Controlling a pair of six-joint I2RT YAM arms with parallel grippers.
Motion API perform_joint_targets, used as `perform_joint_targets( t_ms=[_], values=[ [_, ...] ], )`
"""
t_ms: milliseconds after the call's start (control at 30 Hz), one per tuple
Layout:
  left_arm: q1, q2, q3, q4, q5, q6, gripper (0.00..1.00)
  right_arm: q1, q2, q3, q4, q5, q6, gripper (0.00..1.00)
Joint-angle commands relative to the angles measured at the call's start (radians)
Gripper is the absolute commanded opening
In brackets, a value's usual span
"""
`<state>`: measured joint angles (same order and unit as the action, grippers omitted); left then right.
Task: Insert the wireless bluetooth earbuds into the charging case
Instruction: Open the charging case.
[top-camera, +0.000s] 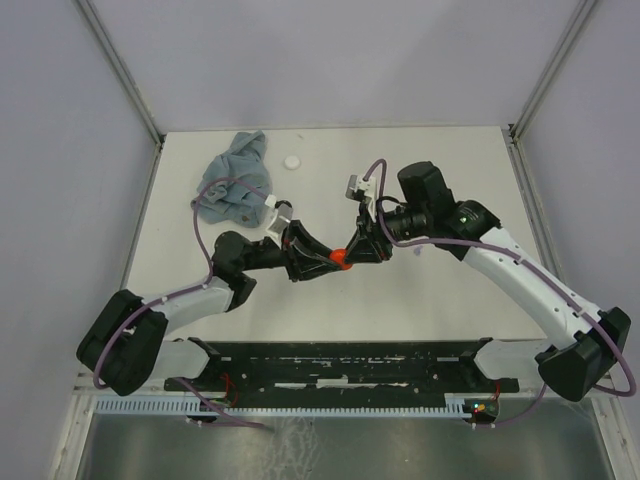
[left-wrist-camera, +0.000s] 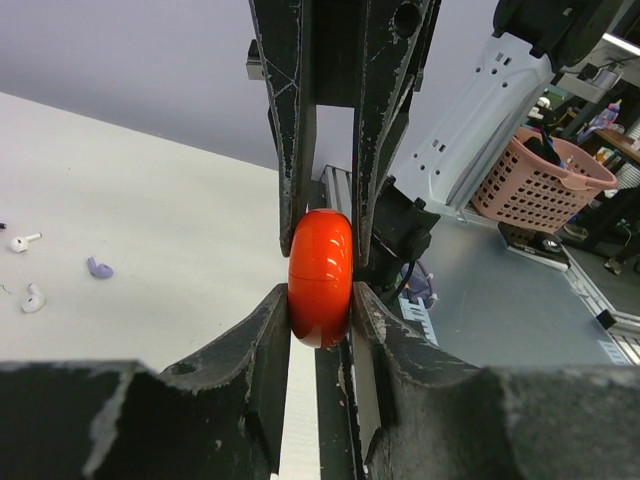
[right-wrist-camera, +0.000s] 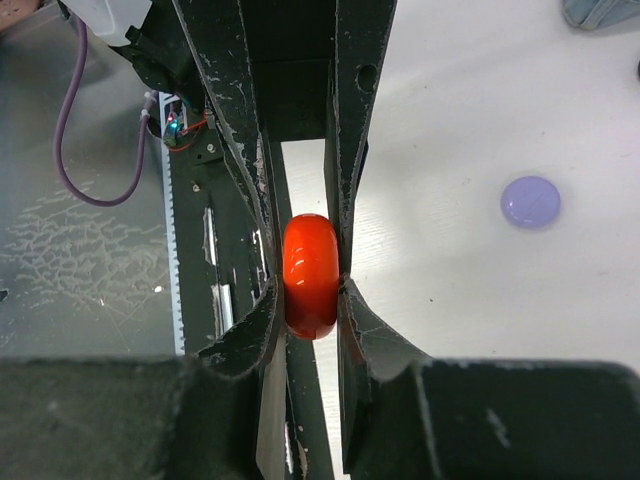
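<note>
Centrally: left tool (left-wrist-camera: 320, 305), right tool (right-wrist-camera: 312, 295), red case (top-camera: 341, 258)

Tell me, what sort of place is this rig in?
Likely a robotics lab cell: white table boxed by plain panels, left gripper and right gripper both shut on one red case, pink basket among clutter beyond.

The desk (top-camera: 430, 290) is lit brightly and evenly from above, with only faint, soft shadows cast on it. Glare streaks are seen on the glossy red case (left-wrist-camera: 320, 275), and the wrist views' nearest foreground is rendered dark and blurred.
</note>
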<state>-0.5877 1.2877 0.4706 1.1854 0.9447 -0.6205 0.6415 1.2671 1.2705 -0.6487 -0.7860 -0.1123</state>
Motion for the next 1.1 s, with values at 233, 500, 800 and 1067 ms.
perform_joint_targets(
  t_ms=[233, 500, 800, 1067],
  values=[
    [-0.04, -0.046, 0.056, -0.123, 0.035, 0.139, 0.21, 0.019, 0.036, 0.09, -0.047, 0.026, -0.05, 0.06],
    [-0.056, -0.076, 0.03, -0.186, -0.011, 0.259, 0.03, 0.03, 0.021, 0.092, -0.049, 0.09, -0.056, 0.34],
    [-0.065, -0.1, -0.031, -0.1, -0.056, 0.292, 0.03, 0.042, 0.033, 0.09, -0.056, 0.134, -0.066, 0.53],
    [-0.069, -0.111, -0.089, -0.005, -0.074, 0.318, 0.03, 0.046, 0.033, 0.101, -0.062, 0.205, -0.071, 0.57]
  ],
)
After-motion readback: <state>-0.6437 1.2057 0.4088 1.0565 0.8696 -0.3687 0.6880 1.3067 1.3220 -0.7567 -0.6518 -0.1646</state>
